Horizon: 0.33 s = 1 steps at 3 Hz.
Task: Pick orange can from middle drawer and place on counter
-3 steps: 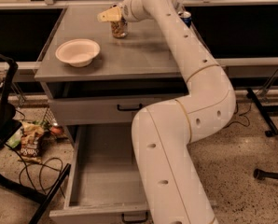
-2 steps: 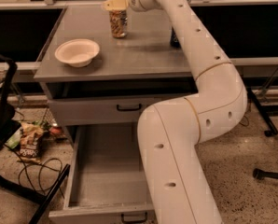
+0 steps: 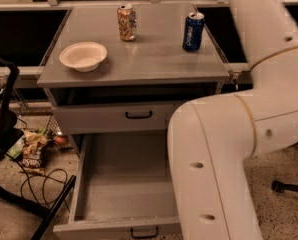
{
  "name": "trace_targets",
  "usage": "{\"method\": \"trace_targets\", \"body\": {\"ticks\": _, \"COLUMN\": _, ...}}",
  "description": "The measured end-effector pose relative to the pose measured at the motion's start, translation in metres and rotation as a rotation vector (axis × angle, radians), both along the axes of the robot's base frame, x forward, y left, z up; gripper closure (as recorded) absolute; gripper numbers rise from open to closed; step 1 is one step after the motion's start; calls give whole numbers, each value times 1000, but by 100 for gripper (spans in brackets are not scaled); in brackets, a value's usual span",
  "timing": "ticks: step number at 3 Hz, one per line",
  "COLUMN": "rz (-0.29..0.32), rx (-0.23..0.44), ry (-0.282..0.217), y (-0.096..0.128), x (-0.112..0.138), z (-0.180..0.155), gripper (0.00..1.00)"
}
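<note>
Pincer, moments ago at orange can (image 3: pixel 126 21), now out of frame, probably above; grip state cannot tell. Can stands alone upright on table (image 3: pixel 154 59); placement judged done

A white bowl (image 3: pixel 83 56) sits on the left of the tabletop (image 3: pixel 149 59), and a blue Pepsi can (image 3: pixel 193 31) stands upright near its right rear corner. The upper handled drawer (image 3: pixel 109 118) is shut. On the speckled floor (image 3: pixel 11 224) at left, a snack bag (image 3: pixel 33 156) and a black cable (image 3: pixel 45 183) lie beside a black frame (image 3: pixel 4 109).
</note>
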State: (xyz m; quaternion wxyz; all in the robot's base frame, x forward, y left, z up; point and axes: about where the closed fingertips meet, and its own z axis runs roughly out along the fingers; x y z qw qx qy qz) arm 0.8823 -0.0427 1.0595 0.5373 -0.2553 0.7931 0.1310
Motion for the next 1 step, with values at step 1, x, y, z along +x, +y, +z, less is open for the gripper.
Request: {"method": "trace_targets", "body": {"ticks": 1, "rz": -57, "rx": -54, "ry": -21, "y": -40, "x": -38, "z": 48, "gripper": 0}}
